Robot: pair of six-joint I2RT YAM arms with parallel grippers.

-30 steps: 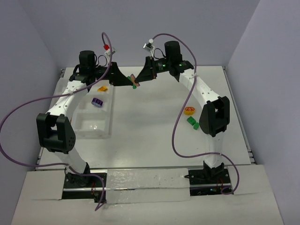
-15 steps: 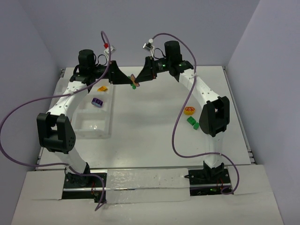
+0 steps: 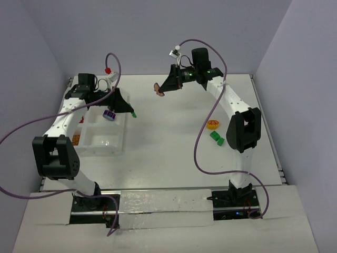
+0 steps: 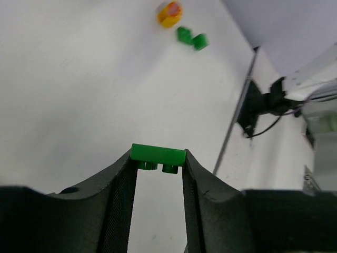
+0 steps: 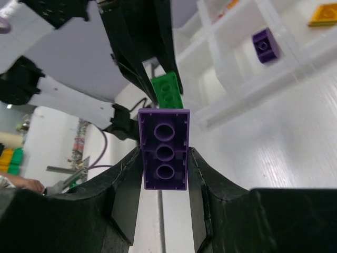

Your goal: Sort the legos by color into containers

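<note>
My left gripper [image 3: 130, 112] is shut on a small green lego [image 4: 158, 154], which spans its fingertips and hangs over the right edge of the clear divided tray [image 3: 103, 153]. My right gripper [image 3: 160, 89] is shut on a purple brick [image 5: 164, 153], held up over the back middle of the table. In the right wrist view the green lego [image 5: 167, 90] shows just beyond the purple brick, apart from it. A purple lego [image 3: 109, 115] lies in a tray compartment, and a yellow piece [image 5: 322, 14] lies in another.
On the table by the right arm lie a yellow-and-red round piece [image 3: 212, 125] and a green piece [image 3: 216, 137]. An orange piece [image 3: 75, 139] sits in a left compartment of the tray. Purple cables loop over both arms.
The grippers were together at the back middle. The left shut on the green lego and carried it left and nearer, to the tray's edge. The right drew away with the purple brick.
</note>
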